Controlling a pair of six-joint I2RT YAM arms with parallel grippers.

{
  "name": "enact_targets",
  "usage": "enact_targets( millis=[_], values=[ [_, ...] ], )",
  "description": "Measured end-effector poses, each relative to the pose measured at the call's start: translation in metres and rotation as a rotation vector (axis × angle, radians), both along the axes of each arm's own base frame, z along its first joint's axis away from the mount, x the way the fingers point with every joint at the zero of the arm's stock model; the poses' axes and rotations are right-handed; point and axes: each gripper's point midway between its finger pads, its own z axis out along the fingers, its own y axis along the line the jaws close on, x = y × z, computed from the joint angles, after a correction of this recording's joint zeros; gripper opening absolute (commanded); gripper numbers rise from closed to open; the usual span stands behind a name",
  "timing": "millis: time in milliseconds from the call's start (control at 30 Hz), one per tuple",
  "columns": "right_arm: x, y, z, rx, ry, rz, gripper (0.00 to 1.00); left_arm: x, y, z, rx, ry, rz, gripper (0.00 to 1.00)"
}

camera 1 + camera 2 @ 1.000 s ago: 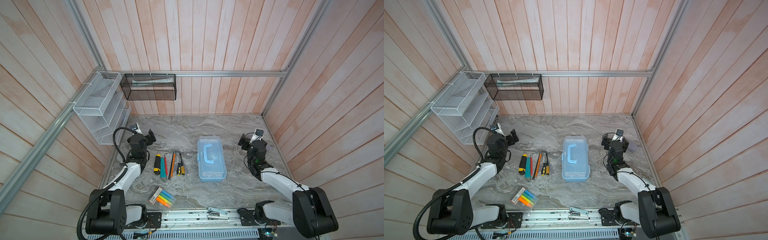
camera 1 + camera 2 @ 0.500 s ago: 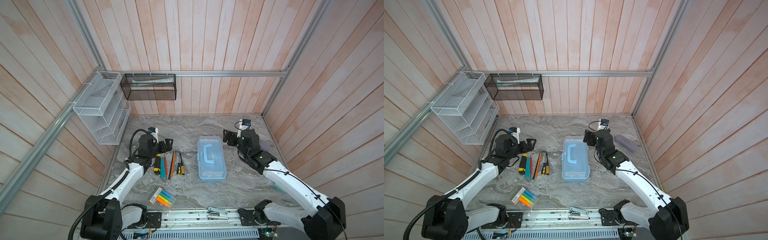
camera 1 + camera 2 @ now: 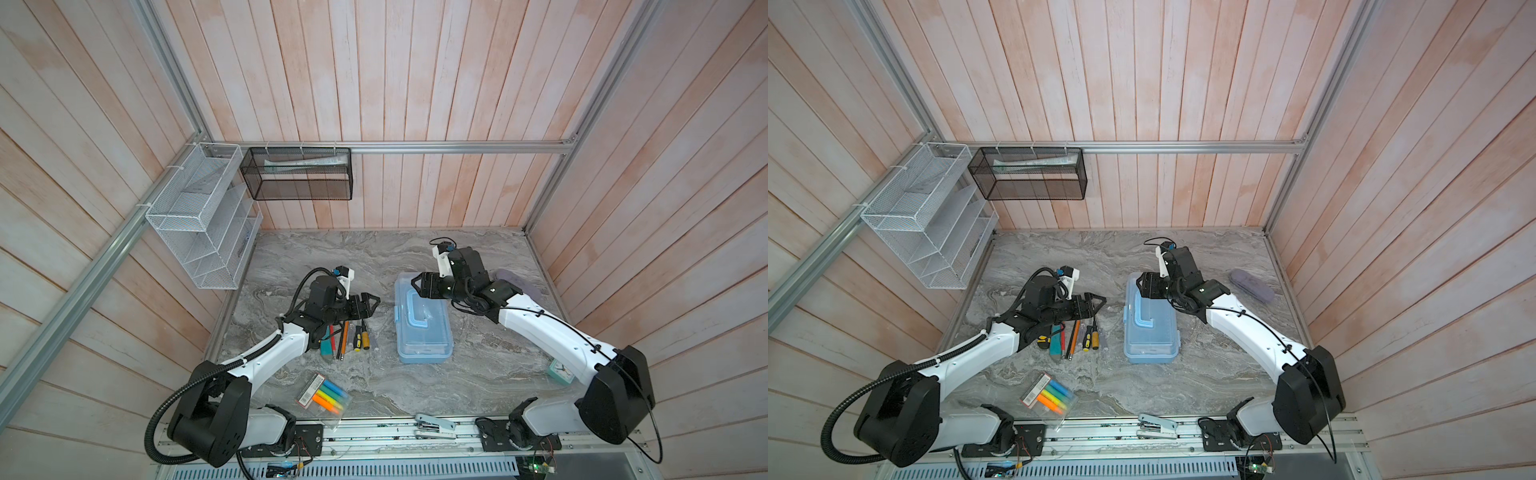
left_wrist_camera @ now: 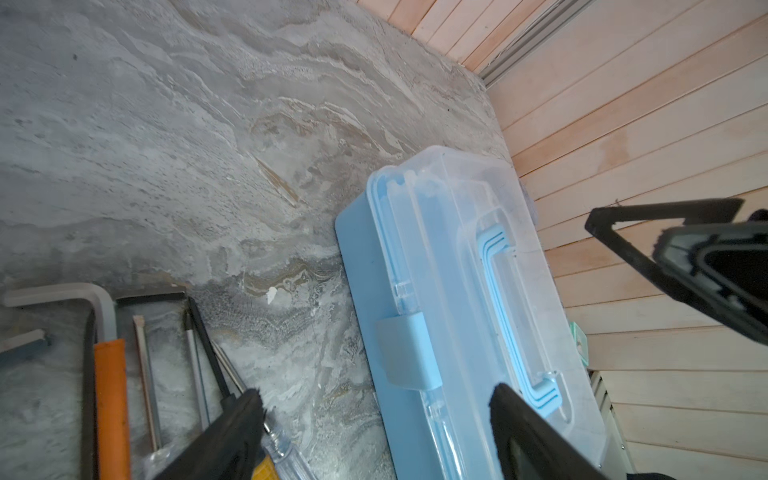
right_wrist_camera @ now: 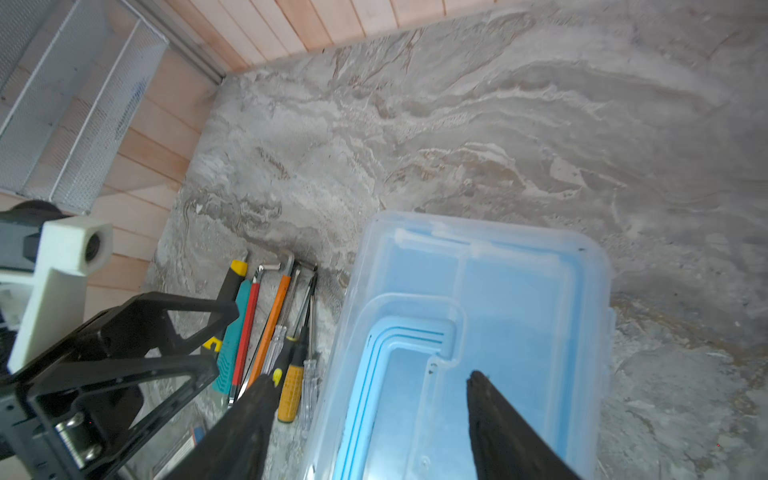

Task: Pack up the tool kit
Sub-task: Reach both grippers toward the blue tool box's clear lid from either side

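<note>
A clear packet of highlighters [image 3: 325, 395] lies near the front edge of the marble table [image 3: 374, 257], and a stapler [image 3: 434, 426] sits on the rail beyond. A lilac case [image 3: 1252, 285] lies far right. A white wire rack [image 3: 199, 216] and a black mesh basket [image 3: 297, 174] hang on the walls.

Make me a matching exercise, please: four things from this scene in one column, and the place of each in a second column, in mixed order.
Things:
1. tool kit
2. highlighters
3. lilac case
4. stapler

Places:
A. on the front rail
B. by the right wall
C. front left of the table
D. middle of the table

Pairs: 1-D, 2-C, 3-B, 4-A
</note>
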Motion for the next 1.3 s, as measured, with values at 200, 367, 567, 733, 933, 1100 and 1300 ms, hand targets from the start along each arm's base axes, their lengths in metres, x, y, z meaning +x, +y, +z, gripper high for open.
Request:
enact_targets(
  millis=[200, 367, 567, 733, 933, 1100, 1300],
  values=[
    [-0.013, 0.013, -0.012, 0.024, 0.105, 0.077, 0.61, -0.003, -0.007, -0.011, -0.019, 0.029, -0.003, 0.83],
    [-0.026, 0.018, -0.029, 0.024, 0.207, 0.120, 0.59, -0.003, -0.018, -0.016, -0.034, 0.036, -0.021, 0.82],
    [-0.038, 0.019, -0.034, 0.033, 0.294, 0.130, 0.53, -0.006, -0.030, -0.028, -0.037, 0.061, -0.042, 0.82],
    [-0.042, 0.021, -0.039, 0.031, 0.354, 0.125, 0.50, -0.005, -0.037, -0.035, -0.045, 0.072, -0.053, 0.81],
    [-0.043, 0.025, -0.056, 0.017, 0.426, 0.134, 0.50, -0.003, -0.039, -0.034, -0.056, 0.061, -0.055, 0.81],
    [-0.046, 0.030, -0.058, 0.040, 0.459, 0.153, 0.50, -0.001, -0.043, -0.034, -0.064, 0.052, -0.062, 0.80],
    [-0.044, 0.028, -0.060, 0.148, 0.501, 0.166, 0.50, -0.006, -0.053, -0.053, -0.064, 0.099, -0.091, 0.80]
  ],
)
